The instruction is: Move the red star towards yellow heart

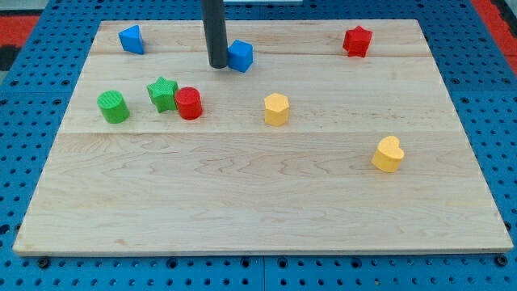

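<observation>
Our bare tip (217, 65) gripped nothing, just left of the blue cube (241, 56); red star (356, 40) upper right, yellow heart (388, 154) right.

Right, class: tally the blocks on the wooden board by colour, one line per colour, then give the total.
Blue: 2, blue block, blue cube
Red: 2, red star, red cylinder
Green: 2, green cylinder, green star
Yellow: 2, yellow hexagon, yellow heart
Total: 8

A pale wooden table (258, 202) with visible plank seams fills most of the view, lit evenly. Around it, from 3 through 6 to 9 o'clock, lies a blue perforated surface (493, 97) dotted with dark holes
</observation>
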`<action>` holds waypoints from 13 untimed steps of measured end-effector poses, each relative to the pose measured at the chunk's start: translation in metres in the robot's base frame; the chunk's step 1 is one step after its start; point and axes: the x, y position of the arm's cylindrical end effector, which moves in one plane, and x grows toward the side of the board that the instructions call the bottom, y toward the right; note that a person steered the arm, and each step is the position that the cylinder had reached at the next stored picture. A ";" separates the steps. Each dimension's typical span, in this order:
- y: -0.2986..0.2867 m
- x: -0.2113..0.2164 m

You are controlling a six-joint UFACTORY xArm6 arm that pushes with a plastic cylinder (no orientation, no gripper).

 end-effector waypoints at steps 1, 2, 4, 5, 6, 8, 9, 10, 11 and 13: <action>0.000 0.013; 0.031 0.020; 0.066 -0.020; 0.106 -0.008; 0.120 -0.007; 0.120 -0.007; 0.120 -0.007; 0.116 -0.029; 0.152 -0.077; 0.253 -0.047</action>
